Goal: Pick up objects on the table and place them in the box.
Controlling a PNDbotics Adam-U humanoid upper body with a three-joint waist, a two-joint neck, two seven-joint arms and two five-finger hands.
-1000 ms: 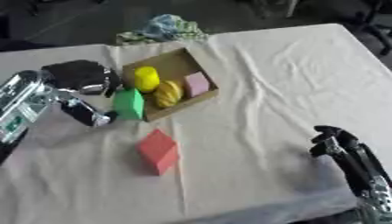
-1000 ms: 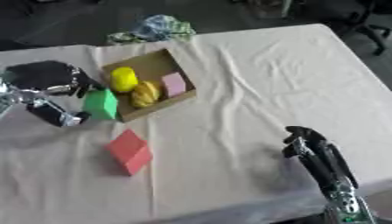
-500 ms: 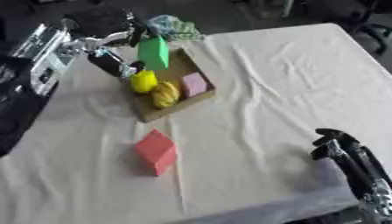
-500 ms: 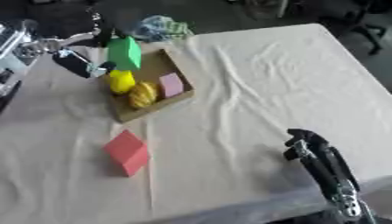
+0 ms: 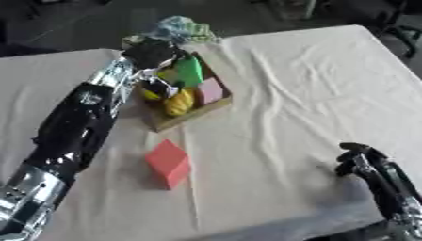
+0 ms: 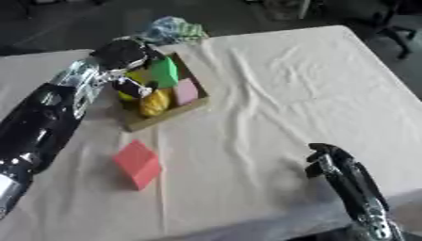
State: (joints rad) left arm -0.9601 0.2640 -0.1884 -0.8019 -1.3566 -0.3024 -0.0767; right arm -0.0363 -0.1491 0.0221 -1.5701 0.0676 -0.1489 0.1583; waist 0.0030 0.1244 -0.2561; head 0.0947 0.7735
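My left hand (image 5: 152,54) gripped the green block (image 5: 189,71) over the box (image 5: 177,118) at the far left; my right hand (image 6: 329,160) rested relaxed near right; the red block (image 5: 168,163) lay on the counter (image 5: 288,84).

Your views are soft and blurred throughout, even overhead light, the cream cloth-covered desk (image 5: 288,84) bright but not glaring, a faint shadow beside the red block (image 5: 168,163), dark murky floor beyond the far edge, left robot hand (image 5: 157,56) smeared
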